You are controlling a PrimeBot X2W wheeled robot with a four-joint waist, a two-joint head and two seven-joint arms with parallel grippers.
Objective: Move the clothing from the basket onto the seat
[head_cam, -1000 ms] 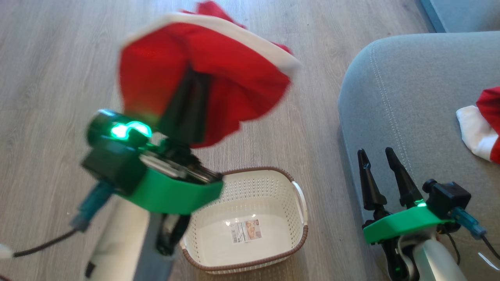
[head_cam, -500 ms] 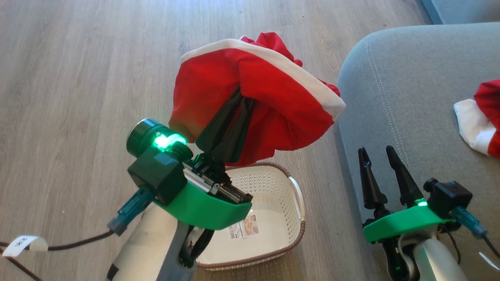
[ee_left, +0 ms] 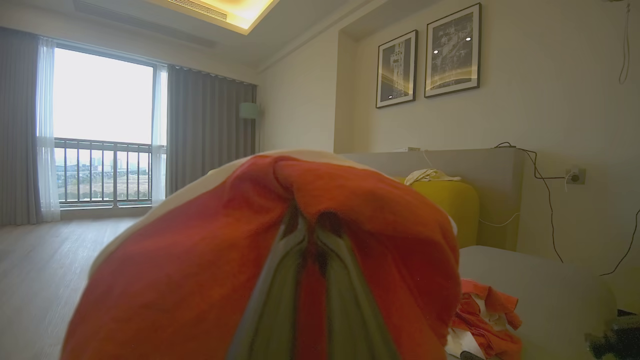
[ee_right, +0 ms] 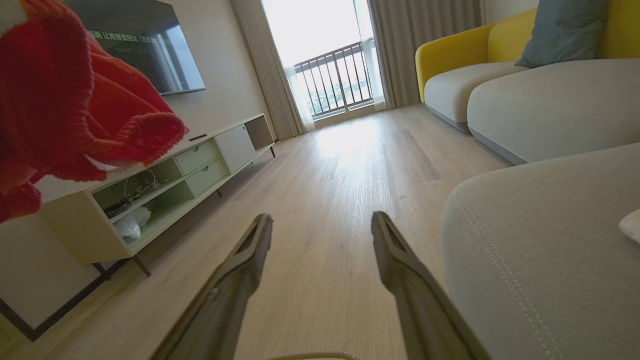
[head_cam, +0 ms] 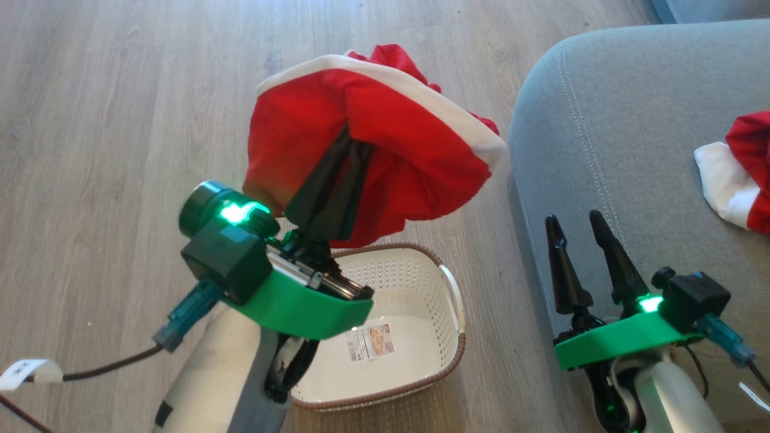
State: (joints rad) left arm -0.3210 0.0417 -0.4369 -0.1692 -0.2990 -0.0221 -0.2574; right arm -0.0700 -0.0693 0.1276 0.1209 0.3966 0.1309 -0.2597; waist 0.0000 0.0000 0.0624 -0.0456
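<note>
My left gripper point(head_cam: 354, 139) is shut on a red garment point(head_cam: 397, 138) with a white trim band. It holds the garment in the air above the cream basket point(head_cam: 415, 282) and left of the grey seat point(head_cam: 625, 132). The fingertips are buried in the fabric point(ee_left: 200, 260). The basket's floor shows only its paper label point(head_cam: 368, 343). A second red and white garment point(head_cam: 737, 174) lies on the seat. My right gripper point(head_cam: 572, 218) stands open with nothing in it at the seat's front corner, and its spread fingers point(ee_right: 250, 250) point over the floor.
Wood floor point(head_cam: 120, 120) surrounds the basket. A dark cable with a white tag point(head_cam: 24, 373) trails from my left arm. A low TV cabinet point(ee_right: 165, 185) lines the left wall, and a yellow sofa point(ee_right: 450, 60) stands beyond the seat.
My left gripper has carried the red garment to the right, closer to the seat, and its swing has settled. The head view has shifted a little. The right gripper has stayed open.
</note>
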